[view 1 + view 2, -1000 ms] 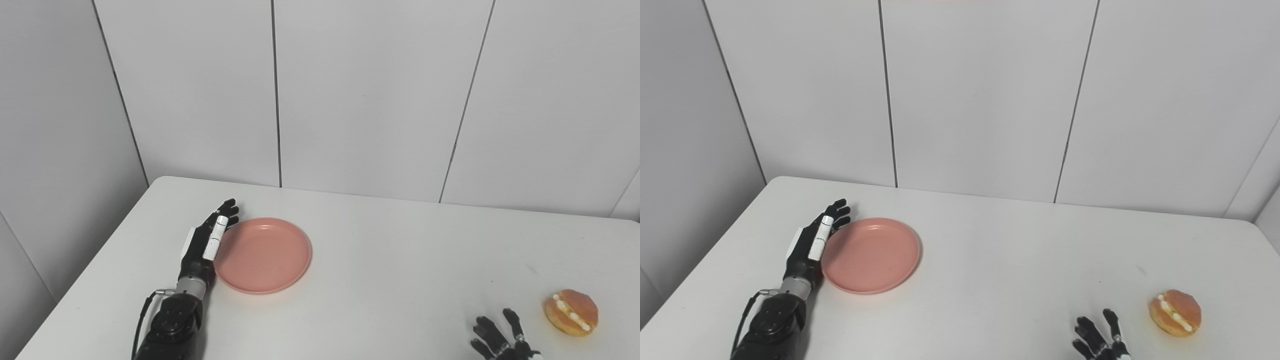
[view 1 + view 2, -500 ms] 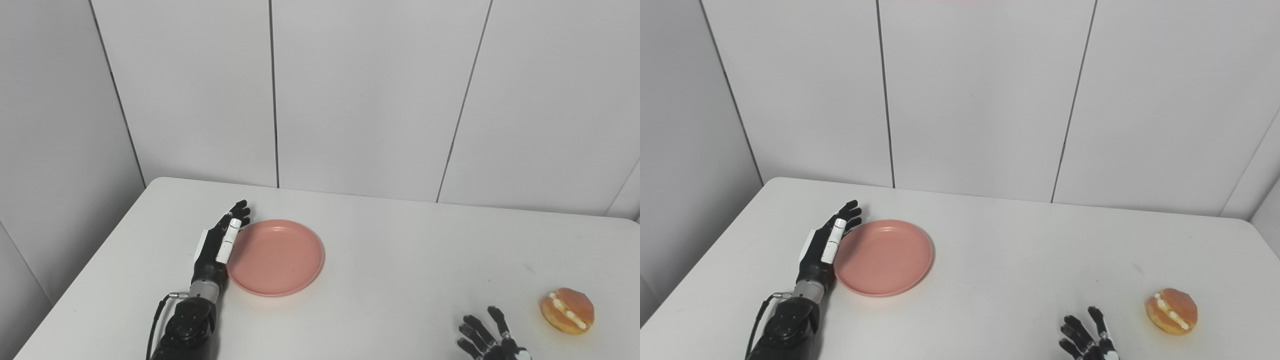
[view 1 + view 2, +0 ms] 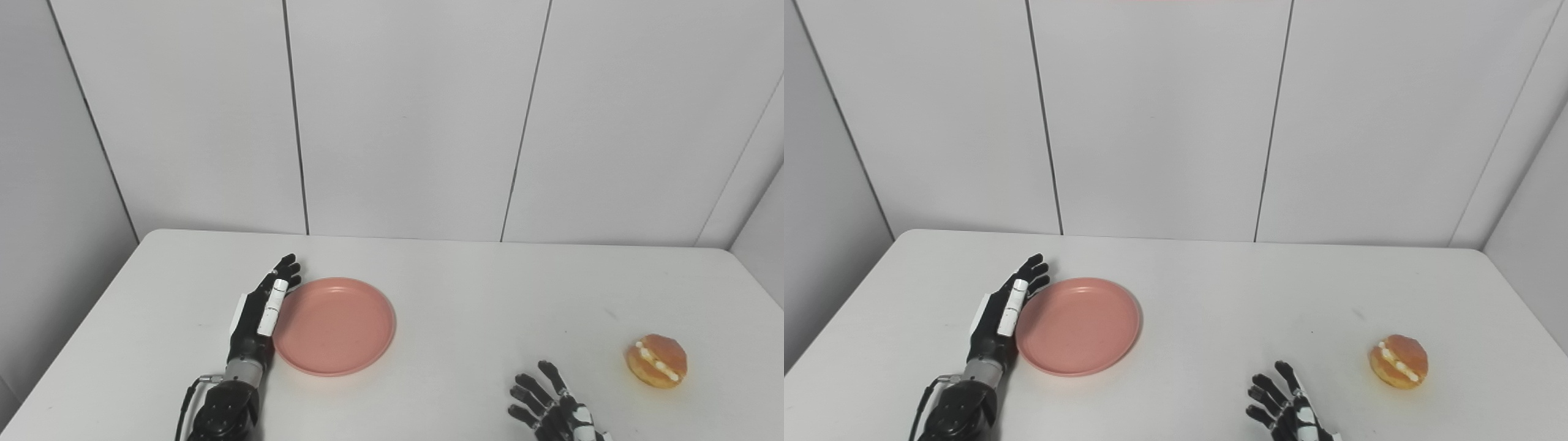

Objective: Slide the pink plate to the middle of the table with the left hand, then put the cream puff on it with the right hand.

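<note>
Two hands in view, neither gripping anything; the left hand (image 3: pixel 260 306) is flat with fingers straight, its edge pressed against the left rim of the pink plate (image 3: pixel 335 325), which sits left of centre on the table (image 3: pixel 465 294); the right hand (image 3: pixel 554 411) waits low near the front edge, fingers spread, holding nothing.

Main risk imo: it's a side push with no grip, so the plate could spin off or slip past the fingertips and curve off line; a shove too hard would send it past the middle.

The cream puff (image 3: pixel 656 361) is well off to the right, apart from the right hand; it lies tilted, with its cream seam running diagonally from upper left to lower right; the plate is round, so no real long axis there.
</note>
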Controlling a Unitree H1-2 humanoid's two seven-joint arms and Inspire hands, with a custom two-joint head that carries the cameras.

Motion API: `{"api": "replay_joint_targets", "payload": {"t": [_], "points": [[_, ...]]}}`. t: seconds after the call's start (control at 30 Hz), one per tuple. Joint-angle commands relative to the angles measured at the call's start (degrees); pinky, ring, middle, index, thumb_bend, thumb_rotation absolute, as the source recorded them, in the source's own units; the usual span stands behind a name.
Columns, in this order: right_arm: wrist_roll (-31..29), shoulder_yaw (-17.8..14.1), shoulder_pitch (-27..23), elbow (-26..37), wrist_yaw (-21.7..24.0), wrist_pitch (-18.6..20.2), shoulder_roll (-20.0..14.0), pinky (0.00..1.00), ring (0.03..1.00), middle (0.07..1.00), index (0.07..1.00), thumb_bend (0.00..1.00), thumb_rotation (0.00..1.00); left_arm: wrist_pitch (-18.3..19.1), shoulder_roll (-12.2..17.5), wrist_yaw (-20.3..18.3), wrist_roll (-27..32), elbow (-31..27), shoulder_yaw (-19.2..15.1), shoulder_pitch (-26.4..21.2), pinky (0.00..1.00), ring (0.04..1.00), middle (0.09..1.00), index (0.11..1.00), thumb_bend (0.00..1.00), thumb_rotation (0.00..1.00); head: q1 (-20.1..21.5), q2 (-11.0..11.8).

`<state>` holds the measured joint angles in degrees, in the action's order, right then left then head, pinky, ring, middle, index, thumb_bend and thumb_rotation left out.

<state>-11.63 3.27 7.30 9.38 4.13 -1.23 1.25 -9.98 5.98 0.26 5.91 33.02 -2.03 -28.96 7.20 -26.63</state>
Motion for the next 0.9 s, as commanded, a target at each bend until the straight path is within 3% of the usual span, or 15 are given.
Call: {"api": "replay_joint_targets", "payload": {"t": [0.0, 0.63, 0.87], "points": [[0.6, 1.1, 1.7, -1.2, -0.6, 6.0, 1.2, 0.77, 0.805, 0.812, 0.908, 0.76, 0.96, 2.3, -4.5, -2.4, -0.5, 1.9, 2.8, 2.7, 0.83, 0.868, 0.879, 0.833, 0.79, 0.91, 0.8, -0.4], [2.5, 2.5, 2.4, -1.3, -1.6, 5.9, 3.6, 0.76, 0.807, 0.811, 0.9, 0.82, 0.9, 1.6, -8.5, -1.7, -2.4, 0.3, 3.6, 3.5, 0.84, 0.874, 0.94, 0.885, 0.77, 0.91, 7.1, -0.6], [4.3, 3.6, 2.8, -0.2, -2.6, 6.7, 5.1, 0.77, 0.806, 0.809, 0.9, 0.84, 0.9, 7.3, -9.4, -0.5, -3.6, -7.2, 4.1, 4.6, 0.83, 0.875, 0.939, 0.89, 0.72, 0.93, 11.8, -3.2]]}}
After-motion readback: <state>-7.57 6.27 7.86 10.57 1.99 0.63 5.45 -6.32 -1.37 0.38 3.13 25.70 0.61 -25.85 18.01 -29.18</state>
